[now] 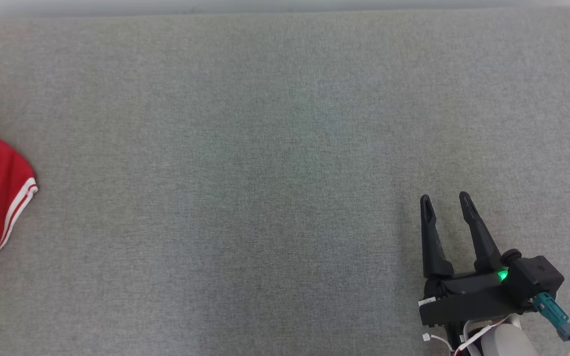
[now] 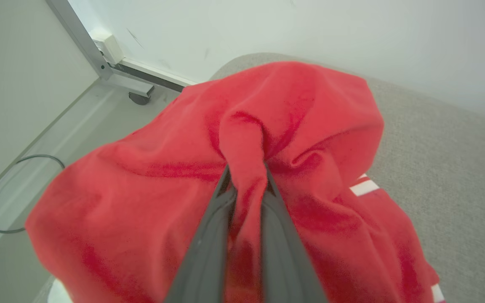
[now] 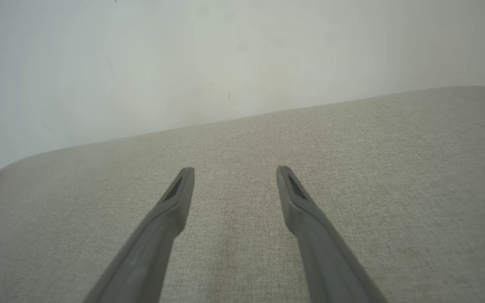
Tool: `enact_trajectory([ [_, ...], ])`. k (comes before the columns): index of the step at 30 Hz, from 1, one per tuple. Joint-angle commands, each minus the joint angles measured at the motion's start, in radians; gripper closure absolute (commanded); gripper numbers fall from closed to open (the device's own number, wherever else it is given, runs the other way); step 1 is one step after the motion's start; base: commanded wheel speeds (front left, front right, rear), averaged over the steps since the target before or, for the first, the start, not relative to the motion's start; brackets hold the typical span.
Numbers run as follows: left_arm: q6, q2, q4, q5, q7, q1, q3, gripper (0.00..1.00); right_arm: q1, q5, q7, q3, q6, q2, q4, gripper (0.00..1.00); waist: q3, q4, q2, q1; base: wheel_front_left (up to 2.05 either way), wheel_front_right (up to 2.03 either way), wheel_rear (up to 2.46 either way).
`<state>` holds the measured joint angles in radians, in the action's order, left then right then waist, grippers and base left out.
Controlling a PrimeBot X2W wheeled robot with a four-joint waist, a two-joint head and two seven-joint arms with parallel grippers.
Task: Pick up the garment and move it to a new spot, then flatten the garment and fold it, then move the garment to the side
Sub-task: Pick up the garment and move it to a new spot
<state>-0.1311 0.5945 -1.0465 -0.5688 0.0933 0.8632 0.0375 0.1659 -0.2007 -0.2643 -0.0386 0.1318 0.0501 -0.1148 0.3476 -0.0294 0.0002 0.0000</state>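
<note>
One grasp is made, the left hand [image 2: 246,168] clamped on the red garment [image 2: 141,202], the right hand [image 1: 445,197] spread idle lower right; carrying it mid-frame likely follows.

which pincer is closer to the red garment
Left. The left pincer is shut on a fold of the red garment; the right pincer hangs open over the grey surface, well away from it.

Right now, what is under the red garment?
The grey fabric surface shows beside the red garment, pinched by the left gripper; what lies directly beneath the bunched cloth is covered.
</note>
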Motion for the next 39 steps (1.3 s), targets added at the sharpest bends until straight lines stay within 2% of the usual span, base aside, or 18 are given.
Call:
enact_trajectory([
  [1, 0.002, 0.010, 0.001, 0.004, -0.014, 0.015, -0.001, 1.00, -0.008, 0.001, -0.002, 0.001, -0.002, 0.000, -0.003, 0.00, -0.013, 0.009, -0.0002, 0.0000, 0.00, 0.00, 0.00],
  [9, 0.002, 0.034, 0.059, -0.004, -0.147, 0.070, -0.056, 1.00, -0.036, -0.002, -0.002, -0.003, -0.002, 0.000, -0.013, 0.00, -0.078, 0.040, -0.0002, 0.0000, 0.00, 0.00, 0.00],
  [22, 0.002, 0.048, 0.293, -0.076, -0.210, 0.180, -0.172, 1.00, -0.070, -0.010, -0.002, -0.014, -0.002, 0.000, -0.020, 0.00, -0.141, 0.054, -0.0002, 0.0000, 0.00, 0.00, 0.00],
  [32, 0.009, -0.021, 0.539, -0.095, -0.165, 0.231, -0.245, 1.00, -0.082, -0.030, -0.002, -0.026, -0.002, 0.000, -0.024, 0.00, -0.167, -0.024, -0.0002, 0.0000, 0.00, 0.00, 0.00],
  [39, 0.051, -0.108, 0.710, -0.108, -0.109, 0.221, -0.295, 1.00, -0.090, -0.045, -0.002, -0.036, -0.002, 0.000, -0.027, 0.00, -0.179, -0.118, -0.0002, 0.0000, 0.00, 0.00, 0.00],
])
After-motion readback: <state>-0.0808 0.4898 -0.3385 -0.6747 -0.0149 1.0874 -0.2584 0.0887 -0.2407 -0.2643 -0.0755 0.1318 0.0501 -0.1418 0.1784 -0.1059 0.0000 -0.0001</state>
